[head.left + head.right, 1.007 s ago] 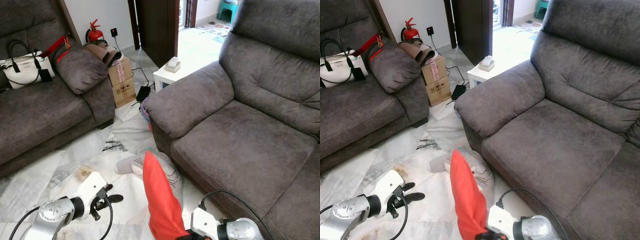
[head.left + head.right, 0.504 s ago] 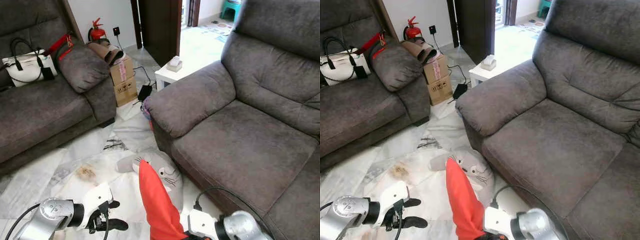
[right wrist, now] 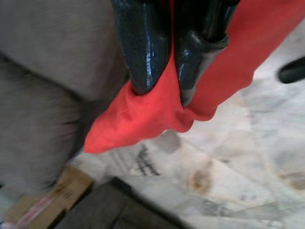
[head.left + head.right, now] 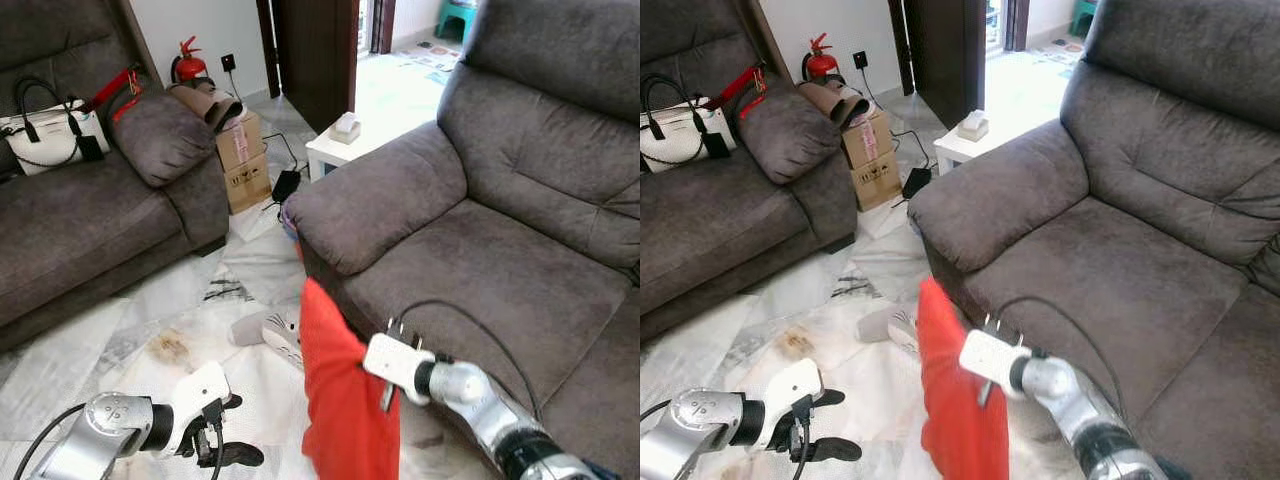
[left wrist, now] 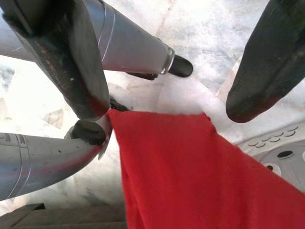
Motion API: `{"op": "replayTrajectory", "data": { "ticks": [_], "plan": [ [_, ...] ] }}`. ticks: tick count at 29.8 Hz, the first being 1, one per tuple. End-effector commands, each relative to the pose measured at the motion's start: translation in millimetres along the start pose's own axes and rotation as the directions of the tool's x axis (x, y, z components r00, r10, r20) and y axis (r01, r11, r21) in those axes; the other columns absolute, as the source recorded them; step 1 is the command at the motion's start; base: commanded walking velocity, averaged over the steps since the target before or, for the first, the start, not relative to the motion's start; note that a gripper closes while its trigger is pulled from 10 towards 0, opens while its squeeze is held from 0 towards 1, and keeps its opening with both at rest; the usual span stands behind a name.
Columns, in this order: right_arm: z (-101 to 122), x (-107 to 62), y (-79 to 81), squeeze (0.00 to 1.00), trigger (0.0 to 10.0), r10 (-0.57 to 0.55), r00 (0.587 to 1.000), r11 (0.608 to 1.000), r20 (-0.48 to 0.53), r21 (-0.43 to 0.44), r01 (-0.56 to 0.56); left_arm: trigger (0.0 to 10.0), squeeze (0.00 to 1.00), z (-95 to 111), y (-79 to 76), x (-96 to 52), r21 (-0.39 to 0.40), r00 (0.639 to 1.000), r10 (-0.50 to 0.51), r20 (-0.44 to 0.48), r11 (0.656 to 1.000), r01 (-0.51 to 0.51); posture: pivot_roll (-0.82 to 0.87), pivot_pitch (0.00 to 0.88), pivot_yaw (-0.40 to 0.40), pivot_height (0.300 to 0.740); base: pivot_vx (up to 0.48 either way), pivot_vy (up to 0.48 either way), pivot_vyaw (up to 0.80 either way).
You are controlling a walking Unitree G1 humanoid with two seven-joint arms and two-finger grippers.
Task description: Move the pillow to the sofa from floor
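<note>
No text reads clearly; the cardboard box (image 4: 243, 160) at eleven o'clock carries dark printed marks and a pink label, both illegible.

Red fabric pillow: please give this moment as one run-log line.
right end effector: shut on red fabric pillow | pillow: lifted beside grey sofa | left end effector: open

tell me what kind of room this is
Most likely a home living room: two grey sofas, one ahead and another with a white handbag on it, stand on a marble floor.
</note>
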State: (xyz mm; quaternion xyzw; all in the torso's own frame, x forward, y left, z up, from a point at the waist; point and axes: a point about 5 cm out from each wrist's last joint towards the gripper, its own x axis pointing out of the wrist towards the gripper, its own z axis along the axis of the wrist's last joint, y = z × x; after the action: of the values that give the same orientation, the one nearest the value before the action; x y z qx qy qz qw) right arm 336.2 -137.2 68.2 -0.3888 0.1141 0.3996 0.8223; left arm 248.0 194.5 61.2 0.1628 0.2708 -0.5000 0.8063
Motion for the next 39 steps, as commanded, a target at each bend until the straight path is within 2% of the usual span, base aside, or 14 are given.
{"op": "replayTrajectory", "data": {
  "ticks": [1,9,13,16,17,19,20,24,29,31,32,33,34,39],
  "plan": [
    [12,-0.1,-14.9,0.00,10.0,-0.067,0.996,0.995,0.051,-0.072,0.070,10.0,1.00,0,-4.5,1.6,-0.005,1.000,-0.013,0.000,1.000,0.013,0.09,0.111,0.071,0.740,0.000,0.000,0.00],
    [-10,-10.3,-24.1,0.00,10.0,-0.196,0.979,0.974,-0.056,-0.124,0.188,10.0,1.00,-1,-6.2,4.0,-0.010,1.000,-0.009,-0.003,1.000,0.009,0.08,0.113,0.069,0.740,0.000,0.000,0.00],
    [-25,-18.4,-33.7,0.00,10.0,-0.318,0.936,0.940,-0.150,-0.181,0.290,10.0,1.00,1,-5.2,5.1,-0.008,1.000,0.001,0.002,1.000,-0.001,0.09,0.112,0.074,0.740,0.000,0.000,0.00],
    [-25,-29.2,-56.8,0.00,10.0,-0.486,0.862,0.863,-0.145,-0.238,0.446,10.0,1.00,1,-2.9,5.2,-0.003,1.000,0.019,0.002,1.000,-0.019,0.09,0.111,0.075,0.740,0.000,0.000,0.00],
    [-25,-29.2,-56.8,0.00,10.0,-0.486,0.862,0.863,-0.145,-0.238,0.446,10.0,1.00,1,-2.9,5.2,-0.003,1.000,0.019,0.002,1.000,-0.019,0.09,0.111,0.075,0.740,0.000,0.000,0.00],
    [-24,-37.6,-71.6,0.00,10.0,-0.567,0.815,0.804,-0.120,-0.295,0.516,10.0,1.00,1,-2.7,5.1,-0.004,1.000,0.021,0.003,1.000,-0.021,0.09,0.110,0.076,0.740,0.000,0.000,0.00],
    [-24,-37.6,-71.6,0.00,10.0,-0.567,0.815,0.804,-0.120,-0.295,0.516,10.0,1.00,1,-2.7,5.1,-0.004,1.000,0.021,0.003,1.000,-0.021,0.09,0.110,0.076,0.740,0.000,0.000,0.00],
    [-26,-53.7,-93.4,0.00,10.0,-0.682,0.719,0.715,-0.132,-0.327,0.618,10.0,1.00,1,-3.6,5.9,-0.006,1.000,0.026,0.004,1.000,-0.026,0.09,0.106,0.076,0.740,0.000,0.000,0.00],
    [-33,-53.8,-88.0,0.00,10.0,-0.655,0.736,0.751,-0.171,-0.250,0.611,10.0,1.00,1,-4.8,7.2,0.001,0.999,0.033,0.008,0.999,-0.033,0.09,0.100,0.074,0.740,0.000,0.000,0.00],
    [-36,-47.2,-73.9,0.00,10.0,-0.585,0.793,0.809,-0.171,-0.180,0.559,10.0,1.00,2,-4.1,8.5,0.004,0.999,0.047,0.013,0.999,-0.047,0.09,0.099,0.074,0.740,0.000,0.000,0.00],
    [-38,-42.3,-62.7,0.00,10.0,-0.522,0.835,0.852,-0.171,-0.137,0.505,10.0,0.00,2,-4.1,8.8,0.006,0.999,0.048,0.014,0.999,-0.049,0.09,0.097,0.074,0.740,0.000,0.000,0.00],
    [-41,-36.0,-43.5,0.00,10.0,-0.427,0.889,0.904,-0.162,-0.089,0.418,10.0,0.00,3,-5.0,9.3,0.004,0.999,0.042,0.020,0.999,-0.042,0.09,0.095,0.075,0.740,0.000,0.000,0.00],
    [-44,-33.3,-32.8,0.00,10.0,-0.369,0.917,0.929,-0.154,-0.045,0.366,10.0,0.00,3,-5.4,9.4,0.003,0.999,0.038,0.022,0.999,-0.039,0.09,0.095,0.075,0.740,0.000,0.000,0.00],
    [-53,-33.5,0.4,0.00,10.0,-0.153,0.982,0.986,-0.114,0.046,0.159,10.0,0.00,3,-4.2,7.0,-0.001,0.999,0.036,0.022,0.999,-0.036,0.08,0.093,0.075,0.740,0.000,0.000,0.00]
  ]
}}
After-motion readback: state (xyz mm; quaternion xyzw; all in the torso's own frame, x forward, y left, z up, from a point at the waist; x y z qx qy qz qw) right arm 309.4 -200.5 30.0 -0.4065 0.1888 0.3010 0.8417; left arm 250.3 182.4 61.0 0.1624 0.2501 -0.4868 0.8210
